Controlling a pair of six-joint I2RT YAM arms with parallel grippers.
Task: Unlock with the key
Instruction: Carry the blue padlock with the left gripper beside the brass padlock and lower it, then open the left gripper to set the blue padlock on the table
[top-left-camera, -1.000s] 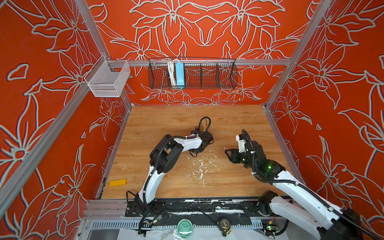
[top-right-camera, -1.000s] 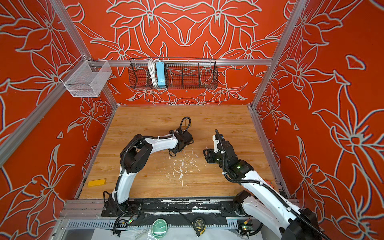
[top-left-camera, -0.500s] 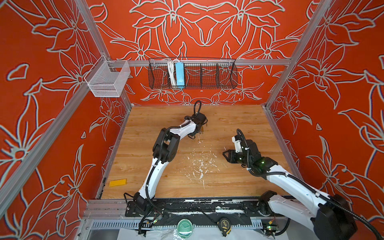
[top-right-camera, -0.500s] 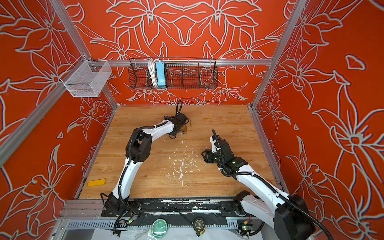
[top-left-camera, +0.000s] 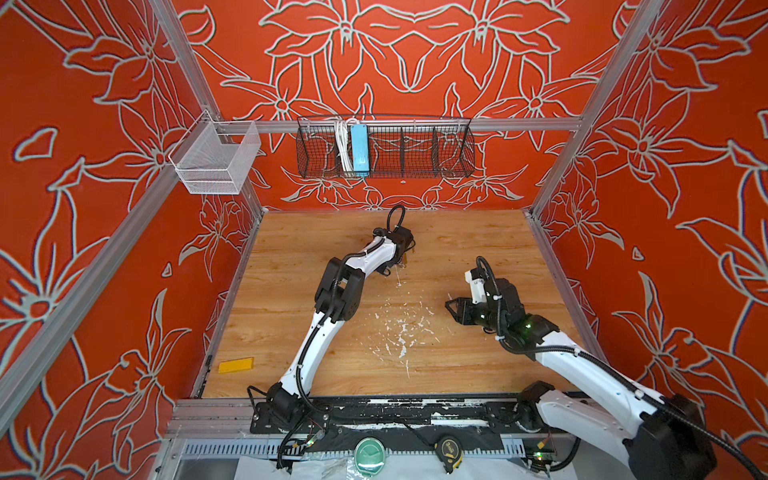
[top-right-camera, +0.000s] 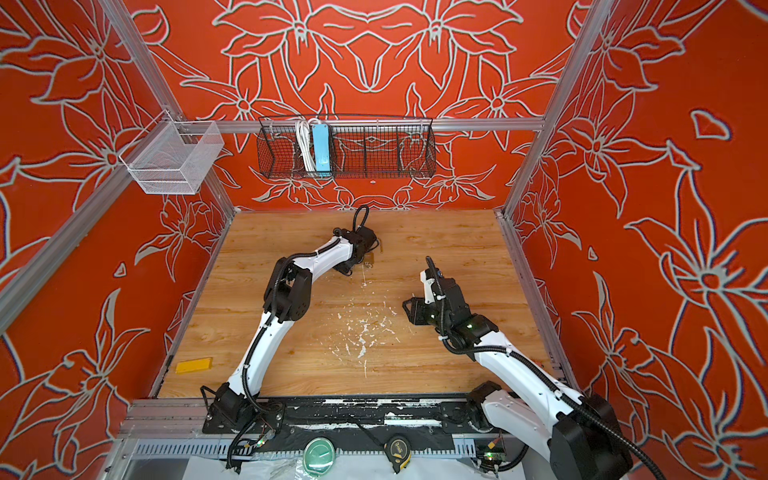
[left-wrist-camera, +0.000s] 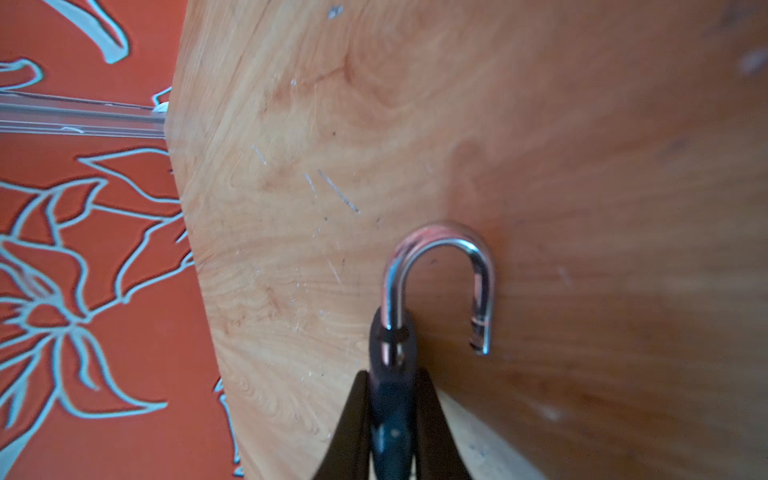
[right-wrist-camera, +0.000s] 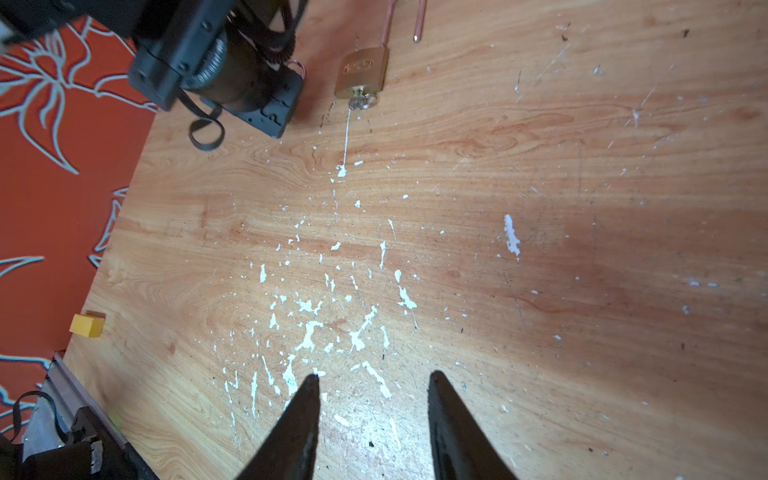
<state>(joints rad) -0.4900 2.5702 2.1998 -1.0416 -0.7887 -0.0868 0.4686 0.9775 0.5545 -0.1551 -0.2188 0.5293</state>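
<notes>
Left end effector (left-wrist-camera: 392, 374) pinches padlock (right-wrist-camera: 361, 70) body, key (right-wrist-camera: 362, 102) in keyway, open shackle (left-wrist-camera: 440, 239) just past its tips. Right end effector (right-wrist-camera: 374, 375) spread above surface (right-wrist-camera: 540, 187), well apart from padlock.

A small yellow block (top-left-camera: 235, 365) is lying by the left edge of the wooden desk (top-left-camera: 478, 241), and white flecks (top-left-camera: 401, 332) are dotting its middle. A blue power strip (top-left-camera: 359, 149) is standing in the black wire basket (top-left-camera: 417, 151) hanging on the back wall (top-left-camera: 415, 62).

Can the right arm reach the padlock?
Probably yes: the right end effector is open and empty, and only table lies between it and the padlock, though the left end effector holds it.
</notes>
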